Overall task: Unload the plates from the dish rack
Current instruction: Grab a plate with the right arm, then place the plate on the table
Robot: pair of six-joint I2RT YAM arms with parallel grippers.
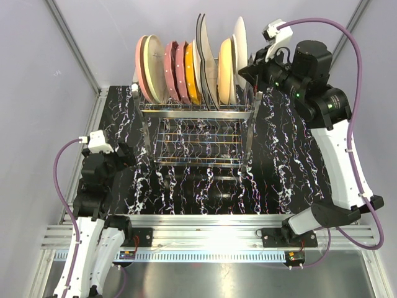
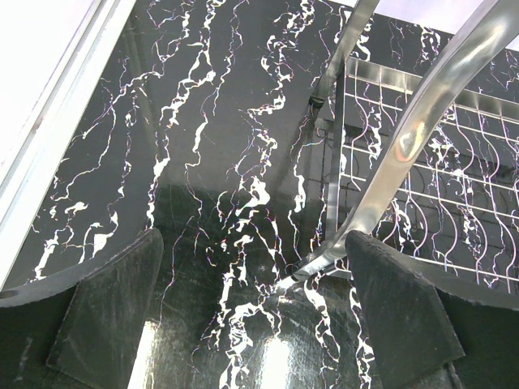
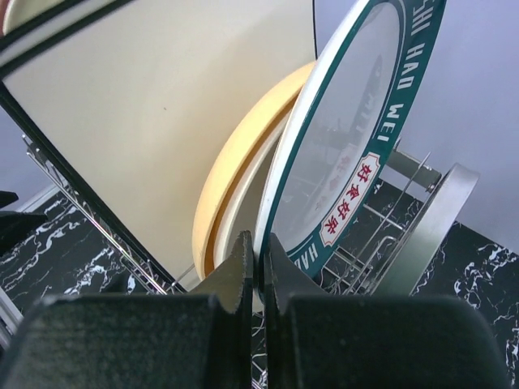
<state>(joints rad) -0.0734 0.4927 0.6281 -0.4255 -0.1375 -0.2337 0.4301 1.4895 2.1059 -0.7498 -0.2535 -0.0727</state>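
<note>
The plates stand on edge in a row on top of the dish rack point(image 1: 195, 133): pink point(image 1: 142, 68), cream point(image 1: 155, 65), maroon dotted point(image 1: 171, 73), orange point(image 1: 193, 84), a tall squarish white one point(image 1: 205, 53), tan point(image 1: 224, 77), and at the right end a white plate with a teal rim point(image 1: 240, 40). My right gripper point(image 1: 253, 73) is shut on that teal-rimmed plate point(image 3: 340, 146), its jaws pinching the rim point(image 3: 261, 251); the tan plate point(image 3: 231, 174) sits just behind. My left gripper point(image 2: 251, 275) hangs open and empty over the table beside the rack's front left leg point(image 2: 405, 146).
The rack's lower wire shelf point(image 1: 192, 146) holds nothing. The black marbled table point(image 1: 285, 174) runs in front of and to both sides of the rack. Grey walls close in the back and sides. An aluminium rail point(image 1: 205, 223) carries both arm bases at the near edge.
</note>
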